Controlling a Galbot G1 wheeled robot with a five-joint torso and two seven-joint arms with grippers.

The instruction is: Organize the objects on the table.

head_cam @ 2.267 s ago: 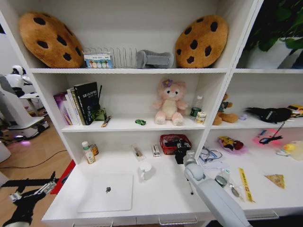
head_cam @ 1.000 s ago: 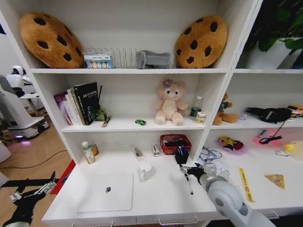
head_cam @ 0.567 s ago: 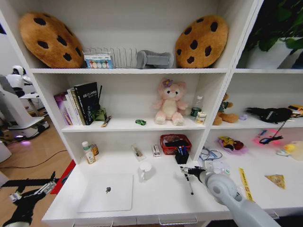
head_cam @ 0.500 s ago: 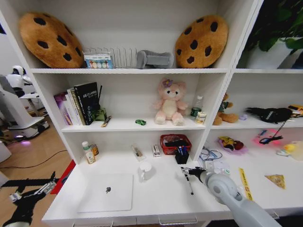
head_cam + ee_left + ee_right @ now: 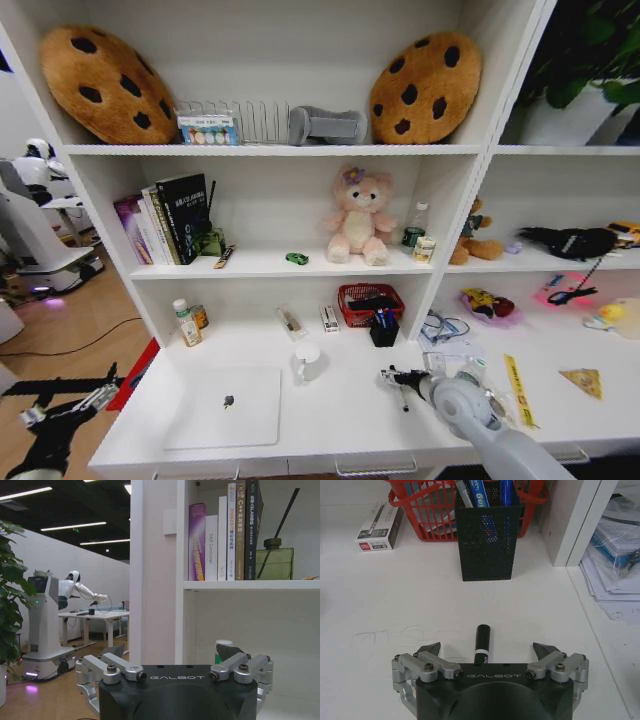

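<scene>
Your right gripper (image 5: pixel 392 377) has come down and back toward you since a couple of seconds back, when its arm stood higher over the table (image 5: pixel 340 420); it now hovers low over the black pen (image 5: pixel 482 641), fingers spread apart with the pen lying between them, not gripped. Your left gripper (image 5: pixel 175 672) hangs parked off the table's left end, fingers apart, holding nothing. Nearest you on the table lies the silver laptop (image 5: pixel 226 407), closed. Just beyond the pen stands a black mesh pen cup (image 5: pixel 487 542) with blue pens (image 5: pixel 506 491) in it, and a red basket (image 5: pixel 422 502) sits behind that. Farther up, the tiny green toy car (image 5: pixel 297 258) rests on the shelf.
</scene>
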